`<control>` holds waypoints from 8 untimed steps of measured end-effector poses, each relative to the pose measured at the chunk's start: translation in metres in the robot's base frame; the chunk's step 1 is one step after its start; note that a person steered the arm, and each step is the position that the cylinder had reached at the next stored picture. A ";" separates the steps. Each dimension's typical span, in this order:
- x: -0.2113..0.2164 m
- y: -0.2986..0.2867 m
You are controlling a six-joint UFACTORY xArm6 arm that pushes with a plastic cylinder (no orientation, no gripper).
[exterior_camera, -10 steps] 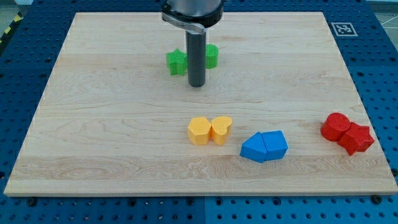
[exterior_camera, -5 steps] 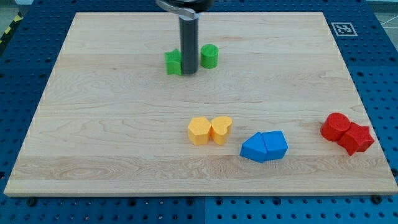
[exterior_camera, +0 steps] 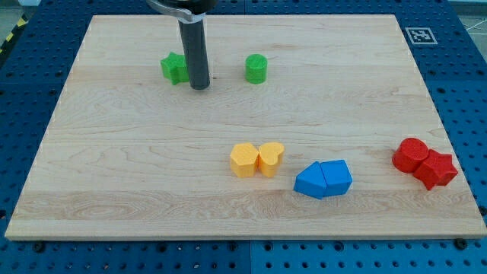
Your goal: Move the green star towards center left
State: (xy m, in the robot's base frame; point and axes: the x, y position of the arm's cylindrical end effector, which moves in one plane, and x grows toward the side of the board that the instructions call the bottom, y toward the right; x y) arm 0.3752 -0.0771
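Note:
The green star [exterior_camera: 174, 68] lies on the wooden board [exterior_camera: 137, 167] in the upper left part of the view. My tip [exterior_camera: 199, 86] rests on the board right against the star's right side, and the dark rod rises from it to the view's top. A green cylinder [exterior_camera: 256, 68] stands apart, to the right of my tip.
A yellow hexagonal block [exterior_camera: 243, 160] and a yellow heart [exterior_camera: 271, 158] touch each other at lower centre. Two blue blocks [exterior_camera: 323, 179] sit together to their right. A red cylinder [exterior_camera: 412, 154] and a red star-like block [exterior_camera: 437, 169] sit at the right edge.
My tip has moved to the view's left and slightly up, pushing the green star left, away from the green cylinder. The cylinder and the other blocks have stayed in place.

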 end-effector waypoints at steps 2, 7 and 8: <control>-0.026 -0.011; -0.026 -0.133; -0.008 -0.091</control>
